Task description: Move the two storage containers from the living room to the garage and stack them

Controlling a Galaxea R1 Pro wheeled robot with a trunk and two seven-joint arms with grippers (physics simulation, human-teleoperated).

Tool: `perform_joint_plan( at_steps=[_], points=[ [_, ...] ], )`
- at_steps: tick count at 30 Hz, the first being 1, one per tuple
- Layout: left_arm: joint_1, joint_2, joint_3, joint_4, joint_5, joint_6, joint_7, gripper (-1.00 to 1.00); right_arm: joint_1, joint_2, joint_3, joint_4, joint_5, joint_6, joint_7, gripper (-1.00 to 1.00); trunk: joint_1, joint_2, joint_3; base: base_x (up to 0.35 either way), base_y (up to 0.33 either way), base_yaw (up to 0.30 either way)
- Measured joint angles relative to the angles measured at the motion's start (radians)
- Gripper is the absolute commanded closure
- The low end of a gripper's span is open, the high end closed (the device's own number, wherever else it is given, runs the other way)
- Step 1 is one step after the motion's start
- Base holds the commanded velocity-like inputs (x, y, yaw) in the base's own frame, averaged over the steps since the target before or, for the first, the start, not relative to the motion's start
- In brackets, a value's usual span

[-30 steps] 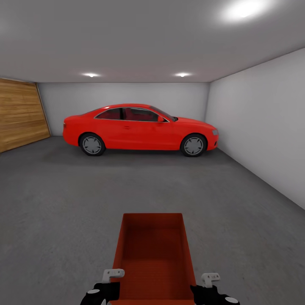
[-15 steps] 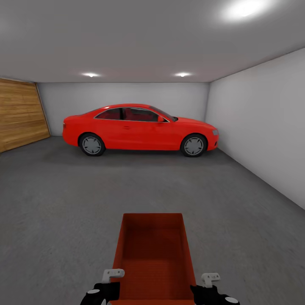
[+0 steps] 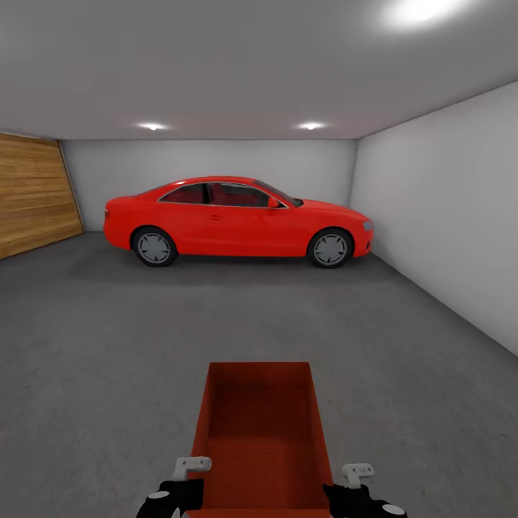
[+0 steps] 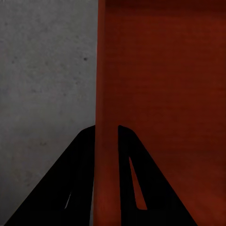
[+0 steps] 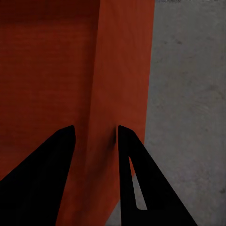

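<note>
— Down at the robot's front, what was each end effector doing?

— Both were clamped on one orange-red storage container. The left end effector pinched its left wall, one finger inside and one outside, as the left wrist view showed. The right end effector gripped the right wall the same way. The bin hung open-topped and empty between them, above the concrete floor, not resting on it.

— Had anything changed over the last second?

— Barely. The hold looked identical, and the container sat at the same spot in the head view. Further off, the red car and the wooden door had slid a touch leftward, so the camera had shifted slightly, probably the base turning or creeping.

— What did that mean for the job?

— The carry had reached the garage, I judged. Setting this bin on the floor seemed the next step. A second container was nowhere in sight, so stacking lay well ahead.
</note>
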Motion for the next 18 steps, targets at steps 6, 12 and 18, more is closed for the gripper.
perform_joint_plan(
  at_steps=[6, 12, 18],
  points=[
    [0.0, -0.001, 0.001, 0.001, -0.001, 0.0, 0.0, 1.0, 0.0, -0.001, 0.0, 0.0, 0.0, 0.001, 0.001, 1.0, 0.0, 0.0, 0.0, 0.007, 0.0, 0.0],
    [0.0, -0.001, 0.001, 0.001, -0.001, 0.0, 0.0, 1.0, 0.0, -0.001, 0.0, 0.0, 0.0, 0.001, 0.001, 1.0, 0.0, 0.0, 0.0, 0.0, 0.0, 0.0],
    [0.0, -0.001, 0.001, 0.0, -0.001, 0.0, 0.0, 1.0, 0.0, -0.001, 0.0, 0.0, -0.001, 0.001, 0.001, 1.0, 0.0, 0.0, 0.0, 0.0, 0.0, 0.0]
  ],
)
